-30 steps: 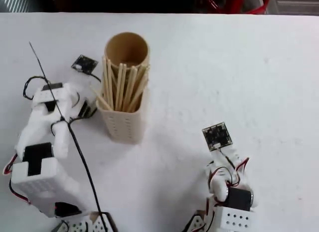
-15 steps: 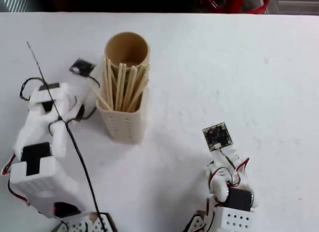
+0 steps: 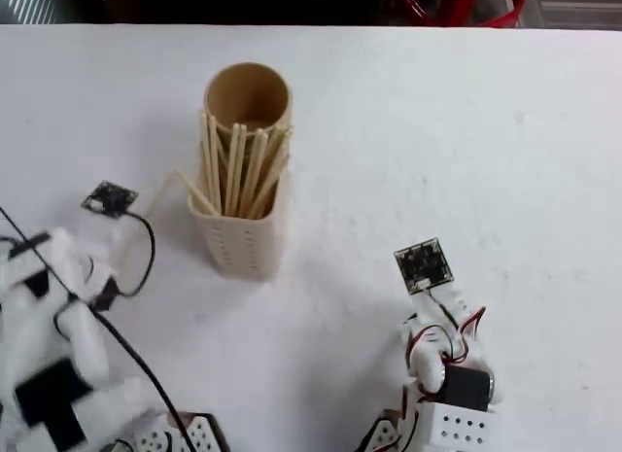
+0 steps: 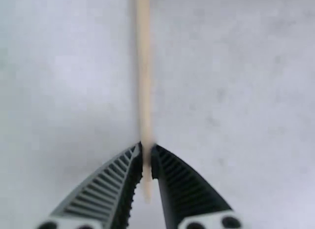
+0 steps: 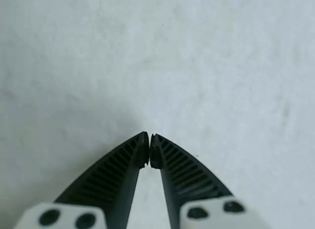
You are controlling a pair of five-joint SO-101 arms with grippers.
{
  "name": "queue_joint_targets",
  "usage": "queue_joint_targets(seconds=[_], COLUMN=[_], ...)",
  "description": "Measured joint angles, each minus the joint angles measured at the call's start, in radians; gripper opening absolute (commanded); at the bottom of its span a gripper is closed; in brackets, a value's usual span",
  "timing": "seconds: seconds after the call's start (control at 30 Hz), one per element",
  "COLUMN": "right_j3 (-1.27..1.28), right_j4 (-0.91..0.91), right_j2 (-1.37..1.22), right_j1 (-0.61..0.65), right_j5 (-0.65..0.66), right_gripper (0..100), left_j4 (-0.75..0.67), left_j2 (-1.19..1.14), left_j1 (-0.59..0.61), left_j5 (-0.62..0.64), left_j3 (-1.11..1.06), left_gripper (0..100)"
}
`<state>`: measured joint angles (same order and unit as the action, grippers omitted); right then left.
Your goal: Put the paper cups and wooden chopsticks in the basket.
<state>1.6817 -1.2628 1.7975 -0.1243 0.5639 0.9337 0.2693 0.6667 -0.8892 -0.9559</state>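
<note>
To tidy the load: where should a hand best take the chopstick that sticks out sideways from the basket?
Take the slanted chopstick by its free tip, which juts past the basket wall over bare table. Probably come from above on that open side, closing across the stick; its other end lies among the other chopsticks.

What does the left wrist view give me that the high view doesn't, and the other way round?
Left wrist view: the left claw closed on a single wooden chopstick, which runs straight out past its tips. High view: the basket holding a paper cup and a bundle of chopsticks, with the left arm and right arm standing apart from it. Shared: the white table.
</note>
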Motion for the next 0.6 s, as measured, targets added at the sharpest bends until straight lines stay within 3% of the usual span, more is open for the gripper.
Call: queue_joint_targets(seconds=[0.17,0.4,0.6], right_j3=[0.000,0.000,0.000], right_j4=[0.000,0.000,0.000], right_j2=[0.000,0.000,0.000], right_j1=[0.000,0.000,0.000], right_j5=[0.000,0.000,0.000], right_gripper=[1.9,1.9,1.9], left_j4=[0.011,0.123,0.086], left_j2=[0.305,0.483,0.491], left_j1=[0.002,-0.124,-0.163], left_j5=[0.060,0.069,0.167], left_j3=[-0.091,-0.092,-0.092], left_gripper=[20,11,23])
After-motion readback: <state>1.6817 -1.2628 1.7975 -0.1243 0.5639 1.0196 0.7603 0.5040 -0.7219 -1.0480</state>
